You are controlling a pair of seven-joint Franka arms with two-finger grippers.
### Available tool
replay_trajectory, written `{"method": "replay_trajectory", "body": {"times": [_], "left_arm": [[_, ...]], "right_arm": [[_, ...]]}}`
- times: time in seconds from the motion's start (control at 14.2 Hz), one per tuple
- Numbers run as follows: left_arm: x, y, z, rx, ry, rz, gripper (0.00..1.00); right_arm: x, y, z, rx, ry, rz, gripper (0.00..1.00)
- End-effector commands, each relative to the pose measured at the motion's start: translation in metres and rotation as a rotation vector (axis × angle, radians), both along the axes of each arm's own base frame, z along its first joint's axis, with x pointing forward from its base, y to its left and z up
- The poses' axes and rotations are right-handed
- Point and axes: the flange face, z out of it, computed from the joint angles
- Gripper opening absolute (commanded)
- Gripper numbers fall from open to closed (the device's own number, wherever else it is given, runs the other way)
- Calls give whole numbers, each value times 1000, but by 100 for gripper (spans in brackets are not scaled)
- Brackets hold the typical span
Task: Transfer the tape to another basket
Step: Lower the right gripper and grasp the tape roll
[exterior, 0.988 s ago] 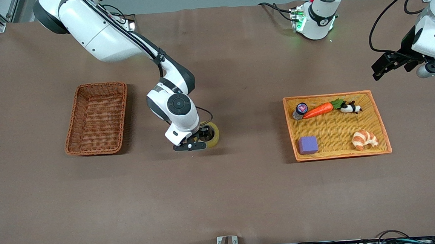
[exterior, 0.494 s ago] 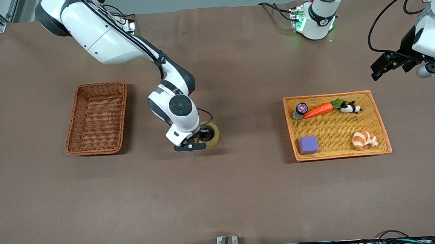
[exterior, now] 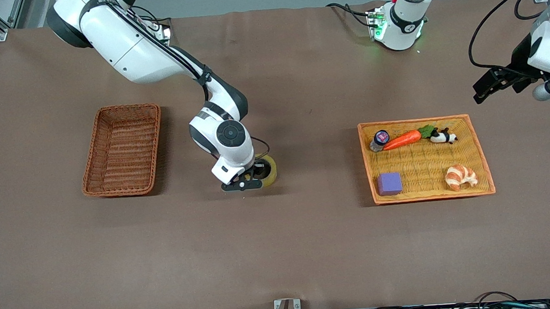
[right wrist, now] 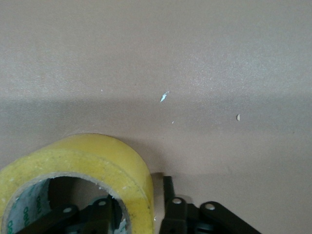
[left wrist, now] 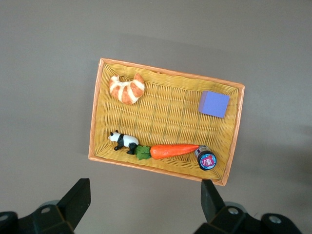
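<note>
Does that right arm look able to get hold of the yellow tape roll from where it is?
Probably yes: the right gripper is down at the tape on the bare table, one finger inside the hole and one outside the wall, with the tape's wall between them.

White glossy arms, black joint bands, black cables, black hands.

High front camera spans the table (exterior: pixel 281 249); wrist cameras look down, right's closest.

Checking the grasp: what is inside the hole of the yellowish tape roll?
One of the right gripper's black fingers sits inside the ring-shaped yellowish tape roll's hole, the other outside its wall. The table beneath is bare.
</note>
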Motion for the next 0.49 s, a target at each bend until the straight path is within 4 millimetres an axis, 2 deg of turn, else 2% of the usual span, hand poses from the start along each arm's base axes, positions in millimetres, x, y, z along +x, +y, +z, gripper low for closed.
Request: {"method": "replay_trajectory", "body": {"times": [0.0,0.14,0.21,0.42], "left_arm": [[4,7,6,-4,5,1,100],[3,5,10,-3,-3,-3,100],[1,5,8,-2,19,3,100],[4,5,9,-6,23,7,100]], "right_arm": [[7,-5,6,-25,-18,-42,0],[15,-12,21,-34,-12,-72,0],[20,-17,44,-31,-16,-83,0],[33,-59,127,-27,36,-154,0]]}}
